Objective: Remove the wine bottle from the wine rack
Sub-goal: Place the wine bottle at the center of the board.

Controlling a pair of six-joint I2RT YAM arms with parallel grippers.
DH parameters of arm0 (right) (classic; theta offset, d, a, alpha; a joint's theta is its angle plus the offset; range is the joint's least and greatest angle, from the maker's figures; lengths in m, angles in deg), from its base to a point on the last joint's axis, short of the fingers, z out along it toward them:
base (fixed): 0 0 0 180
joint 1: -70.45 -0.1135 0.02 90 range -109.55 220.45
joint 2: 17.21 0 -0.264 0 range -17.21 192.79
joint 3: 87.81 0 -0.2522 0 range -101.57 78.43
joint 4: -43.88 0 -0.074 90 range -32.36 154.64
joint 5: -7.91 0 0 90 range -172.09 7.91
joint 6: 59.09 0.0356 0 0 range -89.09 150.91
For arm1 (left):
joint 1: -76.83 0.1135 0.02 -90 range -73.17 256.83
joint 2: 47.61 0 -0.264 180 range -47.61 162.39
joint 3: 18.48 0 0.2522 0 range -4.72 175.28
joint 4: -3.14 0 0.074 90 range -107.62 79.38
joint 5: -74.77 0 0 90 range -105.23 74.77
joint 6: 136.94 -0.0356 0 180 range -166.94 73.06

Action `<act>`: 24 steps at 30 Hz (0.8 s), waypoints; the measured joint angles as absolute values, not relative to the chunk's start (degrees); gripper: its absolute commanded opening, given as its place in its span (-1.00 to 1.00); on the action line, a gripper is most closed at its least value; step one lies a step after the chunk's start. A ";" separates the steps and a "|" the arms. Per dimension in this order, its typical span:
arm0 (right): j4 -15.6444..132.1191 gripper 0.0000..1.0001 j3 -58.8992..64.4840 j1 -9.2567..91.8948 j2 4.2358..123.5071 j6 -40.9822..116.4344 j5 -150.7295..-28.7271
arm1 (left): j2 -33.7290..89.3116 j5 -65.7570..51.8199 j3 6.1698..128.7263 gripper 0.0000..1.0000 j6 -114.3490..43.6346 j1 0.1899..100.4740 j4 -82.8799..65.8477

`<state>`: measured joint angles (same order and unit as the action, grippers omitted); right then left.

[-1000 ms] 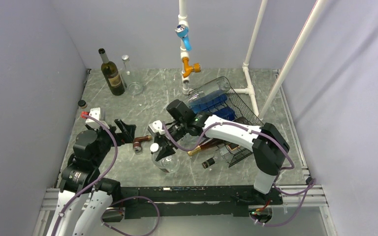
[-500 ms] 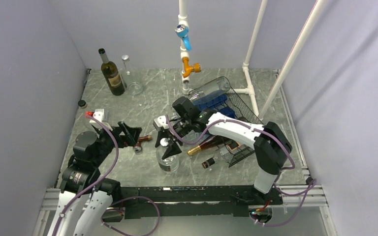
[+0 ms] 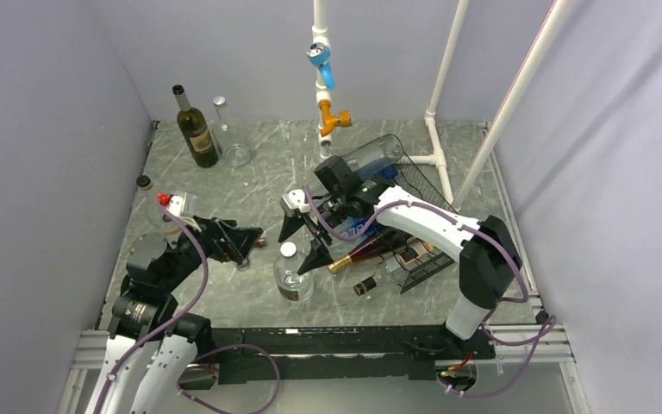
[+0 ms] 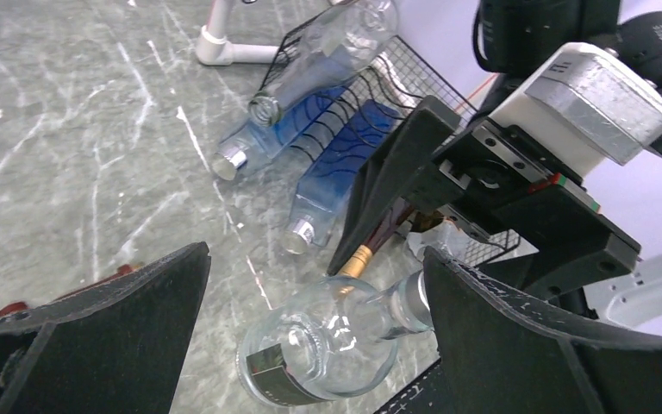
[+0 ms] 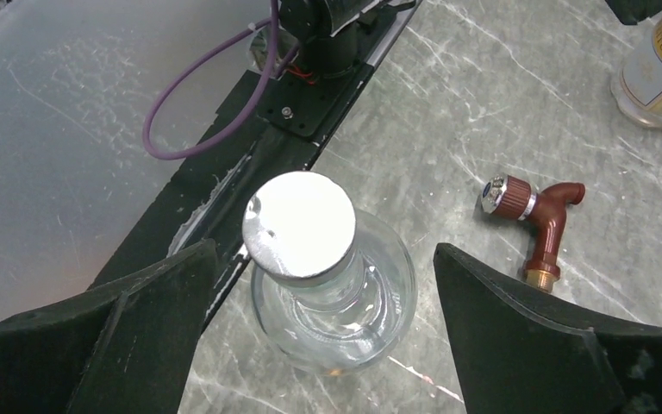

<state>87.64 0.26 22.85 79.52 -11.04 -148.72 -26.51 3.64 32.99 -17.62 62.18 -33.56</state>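
Observation:
A squat clear bottle [image 3: 294, 281] with a silver cap stands upright on the table [image 3: 250, 181], off the black wire wine rack [image 3: 417, 185]. My right gripper [image 3: 304, 241] hangs open just above it, a finger on each side of the cap [image 5: 300, 224], touching nothing. The left gripper [image 3: 250, 244] is open too, left of the bottle [image 4: 327, 345] and pointed at it. A dark wine bottle [image 3: 369, 252] with a gold foil neck lies in the rack's lowest tier. Blue bottles [image 3: 371, 178] and a clear one [image 3: 371, 153] lie higher in the rack.
A red-brown tap fitting [image 5: 539, 216] lies on the table between the grippers. At the back left stand a dark green bottle [image 3: 195, 129] and a clear glass bottle. The white pipe frame [image 3: 321, 52] rises behind the rack. A labelled clear bottle [image 5: 659, 69] sits by the left arm.
My right gripper has opened and let go of the clear bottle, which went from tilted to upright, and has drawn up and back. The left gripper moved right, toward the bottle.

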 measured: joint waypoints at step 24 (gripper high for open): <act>101.59 1.00 2.35 31.38 67.02 -23.92 -146.10 | -27.41 14.40 30.57 0.99 -14.73 62.18 -27.55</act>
<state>101.59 2.35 31.38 67.02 -23.92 -146.10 -27.41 14.40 30.57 -14.73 62.18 -27.55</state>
